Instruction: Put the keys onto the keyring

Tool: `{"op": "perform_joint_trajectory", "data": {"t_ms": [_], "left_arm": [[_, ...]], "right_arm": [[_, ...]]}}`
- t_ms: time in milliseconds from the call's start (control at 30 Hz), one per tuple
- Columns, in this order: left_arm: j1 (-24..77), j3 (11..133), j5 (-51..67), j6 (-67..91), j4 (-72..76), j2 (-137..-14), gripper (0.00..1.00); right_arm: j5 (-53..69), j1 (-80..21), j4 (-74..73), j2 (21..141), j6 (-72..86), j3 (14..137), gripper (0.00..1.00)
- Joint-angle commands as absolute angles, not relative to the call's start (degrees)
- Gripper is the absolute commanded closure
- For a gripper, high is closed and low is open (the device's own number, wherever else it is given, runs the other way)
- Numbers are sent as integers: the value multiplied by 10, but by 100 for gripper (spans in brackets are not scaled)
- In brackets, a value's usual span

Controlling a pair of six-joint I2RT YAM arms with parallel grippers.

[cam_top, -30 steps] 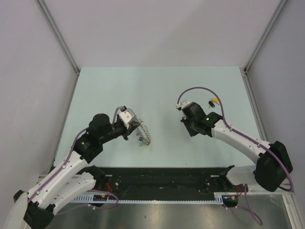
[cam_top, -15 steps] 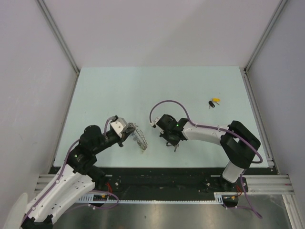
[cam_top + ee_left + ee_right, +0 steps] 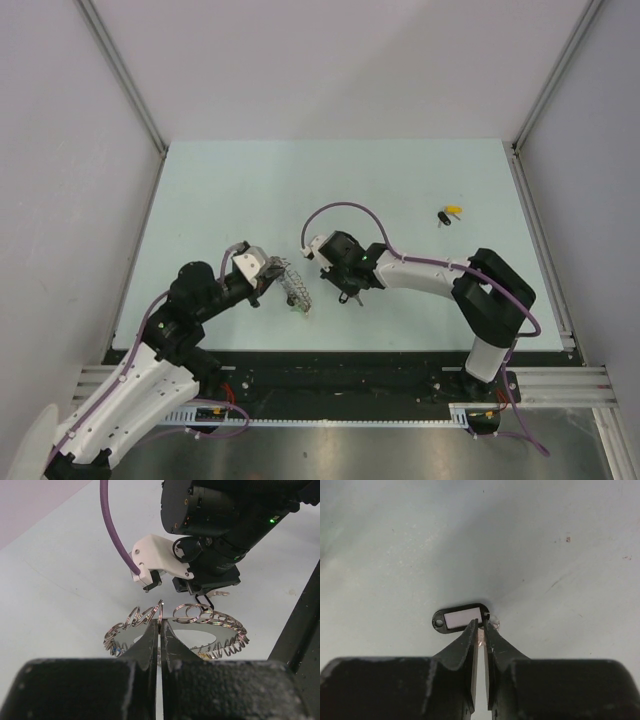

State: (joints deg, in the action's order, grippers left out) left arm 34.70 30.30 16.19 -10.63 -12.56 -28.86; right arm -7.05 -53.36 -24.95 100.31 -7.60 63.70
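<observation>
My left gripper (image 3: 274, 272) (image 3: 161, 626) is shut on the rim of the keyring (image 3: 298, 287) (image 3: 220, 630), a large ring strung with silver loops, held well above the table. Directly right of it, my right gripper (image 3: 346, 291) (image 3: 481, 626) is closed to a thin gap on a small key. That key's black tag (image 3: 460, 617), with a white label, sticks out past the fingertips. In the left wrist view the right gripper's black body (image 3: 225, 525) hangs just behind the keyring. Two loose keys, one yellow-tagged (image 3: 455, 210) and one black-tagged (image 3: 443, 218), lie at the back right.
The pale green table (image 3: 250, 190) is walled in by white panels on three sides. A black rail (image 3: 340, 375) runs along the near edge between the arm bases. A purple cable (image 3: 340, 210) loops above the right wrist.
The right arm has swung left from beside the loose keys to just right of the keyring. The left arm has drawn back slightly, still holding the keyring.
</observation>
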Motion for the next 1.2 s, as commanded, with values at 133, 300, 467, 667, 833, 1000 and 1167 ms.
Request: {"op": "perform_joint_trajectory", "data": {"t_ms": [133,300,467,667,833,1000,1167], "left_arm": [[347,302,163,-119,-76,-288,100],[346,301,163,-119,-74,-287,100],[346,301,160,-117,-72,-290,100],[347,301,161,-117,-69,-294,100],[346,299,159,-117,-65,-299,100],[346,297,157,-116,-62,-304,100],[346,296,155,-116,-58,-312,100]], "right_arm": [[-45,-525,-214,987,-57,656,79],[-39,-514,-190,921,-27,629,61],[-7,-482,-73,826,40,527,61],[23,-458,152,698,134,325,60],[20,-462,249,694,144,247,60],[0,-463,369,729,154,200,62],[-18,-464,440,773,153,183,69]]}}
